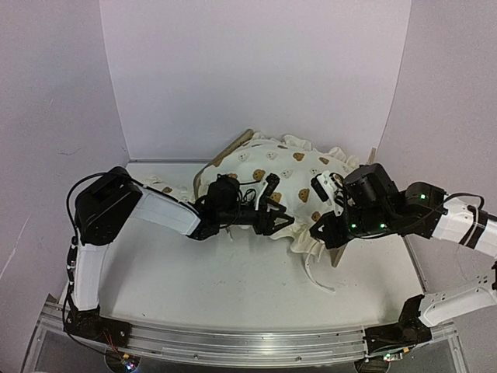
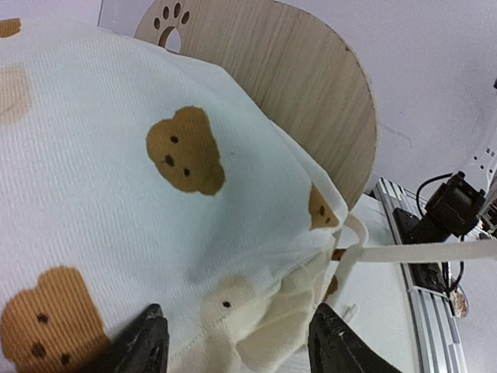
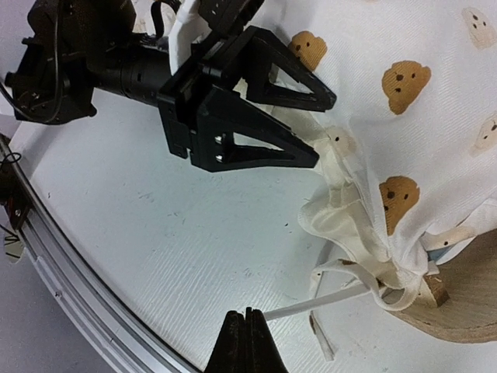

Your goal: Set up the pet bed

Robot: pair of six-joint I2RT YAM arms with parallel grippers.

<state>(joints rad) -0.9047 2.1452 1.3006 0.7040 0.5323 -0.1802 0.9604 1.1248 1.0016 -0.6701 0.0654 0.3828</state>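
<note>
The pet bed (image 2: pixel 311 85) is found at 12 o'clock on the table (image 1: pixel 233 280), draped by the cushion (image 1: pixel 287 167) — the left gripper (image 3: pixel 326 130) is seen parted at its edge, the right gripper (image 3: pixel 247 315) clamped on a tie (image 3: pixel 311 303).

One table (image 1: pixel 217 287) carries one large cream bear-print cushion (image 1: pixel 291 167). Under the cushion sits one light-wood pet bed (image 2: pixel 311 78), its headboard pierced by one paw-print cutout (image 2: pixel 169 19). One small bear-print pillow (image 1: pixel 165 189) lies just beyond the cushion's left-arm end. Two grippers reach the cushion's near edge: one left gripper (image 3: pixel 324 130) and one right gripper (image 3: pixel 247 317), each with one pair of jaws. One tie (image 3: pixel 318 301) runs taut from the cushion; the others there are too tangled to count.
</note>
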